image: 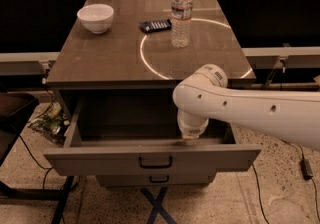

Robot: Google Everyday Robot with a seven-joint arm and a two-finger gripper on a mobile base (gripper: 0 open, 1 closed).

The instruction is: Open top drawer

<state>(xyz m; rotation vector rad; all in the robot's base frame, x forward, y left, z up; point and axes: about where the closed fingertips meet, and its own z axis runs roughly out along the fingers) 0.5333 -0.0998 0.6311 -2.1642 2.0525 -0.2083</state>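
My gripper [191,136] hangs down inside the top drawer [150,158], at the right side of its box just behind the front panel. It sits at the end of the white arm [250,113], which comes in from the right edge of the view. I cannot tell whether the gripper is open or closed, as the wrist and the drawer front hide it. The top drawer is pulled well out from under the table top [100,63], its deep grey interior showing and its one black bar handle [155,162] at the centre of the front. Below it I count one more grey drawer front [125,180], narrower, pushed in, with its own small handle [159,179]. The table top is a dark, dull surface marked with one pale ring [145,63]. On it stand one white bowl [95,18] at the back left and one clear water bottle [181,14] upright on the ring's far edge. One dark flat packet [155,26] lies just left of the bottle. A dark blue cross shows beneath the drawers. The floor [225,203] is speckled stone, with a black cable [30,155] trailing at the left and another cable [303,160] at the right.
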